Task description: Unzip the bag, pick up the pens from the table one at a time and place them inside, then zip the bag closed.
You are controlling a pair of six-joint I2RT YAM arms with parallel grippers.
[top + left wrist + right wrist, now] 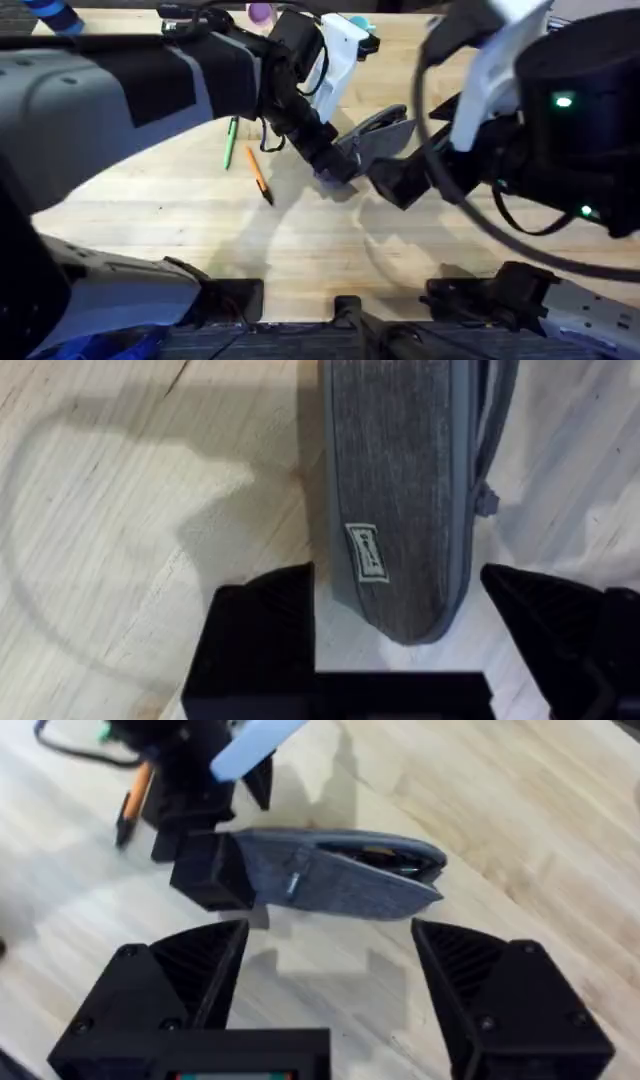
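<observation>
Bare table (300, 255) across the lower middle of the overhead: open approach. Frame centre is crowded: left gripper (335, 165) straddles the near end of the bag (385, 128), right gripper (395, 185) just beside it. Orange pen (259, 174) and green pen (230, 143) lie left of centre, close under the left arm. Bag mouth gapes at its far end.

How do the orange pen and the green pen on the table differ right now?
The orange pen lies nearer the arms' bases, angled diagonally with a dark tip. The green pen lies farther back, closer to upright in the overhead view, and is partly hidden by the left arm. Both are thin stick pens resting on the table, outside the bag.
</observation>
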